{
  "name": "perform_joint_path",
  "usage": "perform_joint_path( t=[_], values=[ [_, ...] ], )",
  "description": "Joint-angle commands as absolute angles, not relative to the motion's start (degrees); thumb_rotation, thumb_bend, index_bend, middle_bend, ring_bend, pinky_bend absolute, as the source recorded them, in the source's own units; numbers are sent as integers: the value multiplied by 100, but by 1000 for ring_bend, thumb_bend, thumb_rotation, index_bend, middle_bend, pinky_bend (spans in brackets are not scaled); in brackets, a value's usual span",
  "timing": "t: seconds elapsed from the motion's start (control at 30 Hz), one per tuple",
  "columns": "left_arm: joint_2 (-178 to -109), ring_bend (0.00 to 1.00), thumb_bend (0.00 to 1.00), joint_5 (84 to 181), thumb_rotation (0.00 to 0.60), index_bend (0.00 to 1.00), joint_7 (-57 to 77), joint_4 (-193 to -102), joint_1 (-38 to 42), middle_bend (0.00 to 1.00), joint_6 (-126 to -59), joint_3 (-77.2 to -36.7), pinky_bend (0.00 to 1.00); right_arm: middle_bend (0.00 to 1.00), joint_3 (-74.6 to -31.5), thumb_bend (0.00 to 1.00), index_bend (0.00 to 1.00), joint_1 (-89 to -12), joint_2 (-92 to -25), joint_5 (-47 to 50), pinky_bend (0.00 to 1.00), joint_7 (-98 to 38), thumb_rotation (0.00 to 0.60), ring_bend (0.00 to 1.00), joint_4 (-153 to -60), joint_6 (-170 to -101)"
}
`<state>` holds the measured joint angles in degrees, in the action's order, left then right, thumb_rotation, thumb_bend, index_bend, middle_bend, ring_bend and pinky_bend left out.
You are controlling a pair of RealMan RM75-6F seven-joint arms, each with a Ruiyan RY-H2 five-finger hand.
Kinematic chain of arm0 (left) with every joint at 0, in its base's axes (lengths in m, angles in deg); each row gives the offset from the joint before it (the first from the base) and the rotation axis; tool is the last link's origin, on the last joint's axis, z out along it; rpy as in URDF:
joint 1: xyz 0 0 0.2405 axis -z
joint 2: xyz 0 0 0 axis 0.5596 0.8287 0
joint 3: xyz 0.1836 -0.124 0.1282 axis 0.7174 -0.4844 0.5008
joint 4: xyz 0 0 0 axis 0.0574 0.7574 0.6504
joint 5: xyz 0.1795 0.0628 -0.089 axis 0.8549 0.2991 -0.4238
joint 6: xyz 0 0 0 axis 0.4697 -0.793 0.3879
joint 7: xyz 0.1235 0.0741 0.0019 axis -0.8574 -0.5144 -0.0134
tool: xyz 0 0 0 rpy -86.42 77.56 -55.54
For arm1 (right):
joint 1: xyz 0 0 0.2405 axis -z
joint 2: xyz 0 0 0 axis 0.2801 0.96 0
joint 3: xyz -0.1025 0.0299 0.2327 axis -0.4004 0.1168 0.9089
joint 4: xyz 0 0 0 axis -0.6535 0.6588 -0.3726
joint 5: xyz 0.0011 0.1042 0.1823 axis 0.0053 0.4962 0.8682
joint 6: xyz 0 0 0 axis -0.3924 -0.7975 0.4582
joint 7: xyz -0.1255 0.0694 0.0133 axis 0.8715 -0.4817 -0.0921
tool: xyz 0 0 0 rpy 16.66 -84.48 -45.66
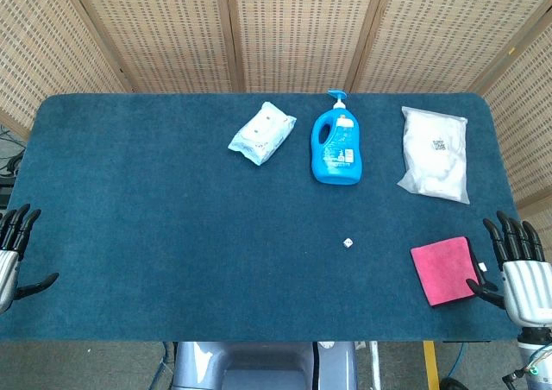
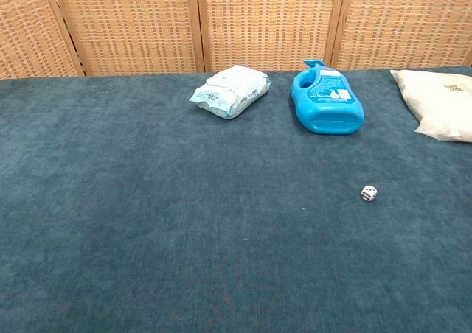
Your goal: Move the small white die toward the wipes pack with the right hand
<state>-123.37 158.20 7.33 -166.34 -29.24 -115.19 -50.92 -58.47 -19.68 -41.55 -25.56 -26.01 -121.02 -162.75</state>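
**Die sits loose mid-table, both hands parked at the edges**

Small white die (image 1: pixel 348 243) rests alone on the blue table cloth (image 1: pixel 155 209), just right of centre, nothing touching it. Wipes pack (image 1: pixel 262 133) lies at about 11 o'clock from the die, well apart, near the far edge. Blue detergent bottle (image 1: pixel 336 144) lies flat at 12 o'clock from the die, between the wipes pack and a white plastic bag (image 1: pixel 435 153) at 1 o'clock. Pink cloth (image 1: pixel 445 271) at 4 o'clock from the die, near the right edge. Right hand (image 1: pixel 517 273) just beside the pink cloth, fingers spread and straight, holding nothing. Left hand (image 1: pixel 13 256) at the left edge, partly cut off, fingers apart, empty. Chest view shows no hands.
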Motion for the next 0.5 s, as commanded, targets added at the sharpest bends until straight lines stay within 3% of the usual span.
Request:
perform_joint_path(
  t=[0.03,0.3,0.5],
  values=[
    [-12345,0,0,15809,600,0,734,-16630,-2924,0,-11521,-5103,0,0,-5856,0,9,-1970,-4157,-2571,0,-2595,600,0,-12104,-16271],
    [-12374,0,0,15757,600,0,664,-16636,-2898,0,-11463,-5123,0,0,-5936,38,38,-2100,-4156,-2671,0,-2760,600,0,-12072,-16011],
    [-12397,0,0,15695,600,0,614,-16652,-2862,0,-11414,-5165,0,0,-5935,131,177,-2727,-4104,-3075,0,-2995,600,0,-12003,-15285]
  ],
)
